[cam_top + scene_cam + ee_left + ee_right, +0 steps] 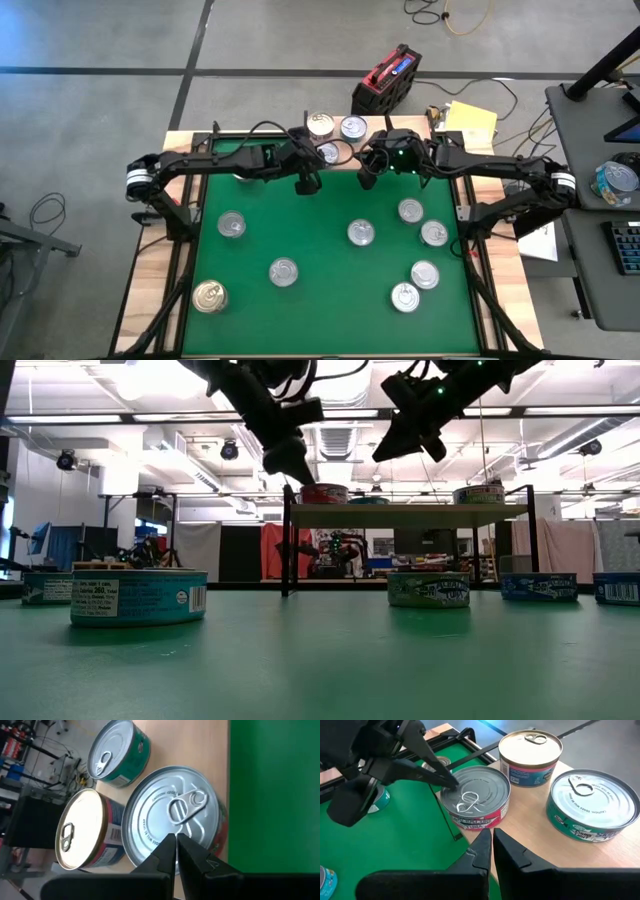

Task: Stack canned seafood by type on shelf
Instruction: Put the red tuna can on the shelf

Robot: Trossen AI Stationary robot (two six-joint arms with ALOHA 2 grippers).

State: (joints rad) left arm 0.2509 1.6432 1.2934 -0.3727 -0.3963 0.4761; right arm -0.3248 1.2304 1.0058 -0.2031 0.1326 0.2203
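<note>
The shelf [410, 515] stands at the mat's far edge and bears at least four tins. Among them are a red-labelled silver-topped can [475, 795], a gold-topped can [530, 750] and a green-labelled can [590, 805]. Several more cans stand upright on the green mat [330, 320], among them a silver one [361, 232] and a gold one [209, 296]. My left gripper [176, 836] [310, 178] is shut at the red-labelled can's lid. My right gripper [491, 832] [366, 176] hangs shut over the shelf's near edge, right of that can, holding nothing. My left gripper sets its shut fingertips [451, 782] on the red-labelled can's lid [462, 787], just inside the rim on the side toward the table's left. The fingers slant down from the left. The can stands upright on the shelf.
A red and black box [385, 80] and a yellow pad [470, 120] lie beyond the table's far edge. Black frame bars run along the mat's sides [185, 290]. The mat's near middle holds no cans.
</note>
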